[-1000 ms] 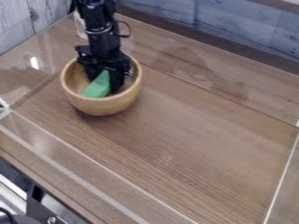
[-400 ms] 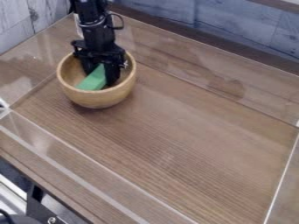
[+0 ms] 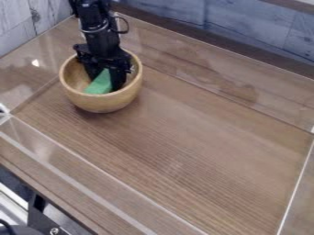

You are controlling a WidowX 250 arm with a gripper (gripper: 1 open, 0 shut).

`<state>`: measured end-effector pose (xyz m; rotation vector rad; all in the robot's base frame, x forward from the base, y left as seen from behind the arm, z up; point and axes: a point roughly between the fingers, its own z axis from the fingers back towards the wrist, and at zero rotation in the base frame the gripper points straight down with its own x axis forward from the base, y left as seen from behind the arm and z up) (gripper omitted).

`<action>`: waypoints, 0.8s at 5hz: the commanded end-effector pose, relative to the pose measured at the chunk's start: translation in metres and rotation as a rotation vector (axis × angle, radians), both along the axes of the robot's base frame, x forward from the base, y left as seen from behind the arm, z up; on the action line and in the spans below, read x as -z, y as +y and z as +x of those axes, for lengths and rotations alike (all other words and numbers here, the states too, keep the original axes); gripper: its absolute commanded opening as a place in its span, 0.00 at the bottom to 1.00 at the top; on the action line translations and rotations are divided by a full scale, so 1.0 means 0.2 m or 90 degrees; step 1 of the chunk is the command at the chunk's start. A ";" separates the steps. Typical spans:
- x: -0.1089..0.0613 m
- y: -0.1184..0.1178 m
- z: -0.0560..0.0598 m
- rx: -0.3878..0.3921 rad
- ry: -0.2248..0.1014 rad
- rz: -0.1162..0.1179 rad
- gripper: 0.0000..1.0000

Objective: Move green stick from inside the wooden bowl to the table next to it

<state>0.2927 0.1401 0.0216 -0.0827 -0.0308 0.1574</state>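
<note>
Down inside the wooden bowl [image 3: 101, 85], near the bench's far left corner, your hand [image 3: 106, 77] is pointing straight down with its fingers drawn together on the green stick [image 3: 98, 84]. The stick is lying tilted against the bowl's inner wall, one end low in the hollow, and it is showing mostly to the left of the fingers. From this view you are looking at a grip that seems made, though the exact contact is sitting in shadow behind the fingers.

As for progress, only the grasp is looking done. The stick is not yet leaving the bowl, so the lift over the rim, the carry sideways and the set-down on the bench [image 3: 196, 138] are all waiting.

Around the bowl, brown wood grain is stretching toward the near and right edges, offering plenty of landing room. The bowl's thick rim is the one thing standing in your way, and the clear acrylic walls [image 3: 31, 55] are rising close behind and to the left.
</note>
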 end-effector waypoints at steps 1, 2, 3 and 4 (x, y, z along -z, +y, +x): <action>-0.03 0.05 0.01 -0.029 -0.012 -0.001 0.00; -0.02 0.09 0.01 -0.055 -0.012 -0.008 0.00; -0.05 0.12 0.00 -0.077 -0.011 -0.013 0.00; -0.08 0.14 -0.02 -0.098 -0.010 -0.018 0.00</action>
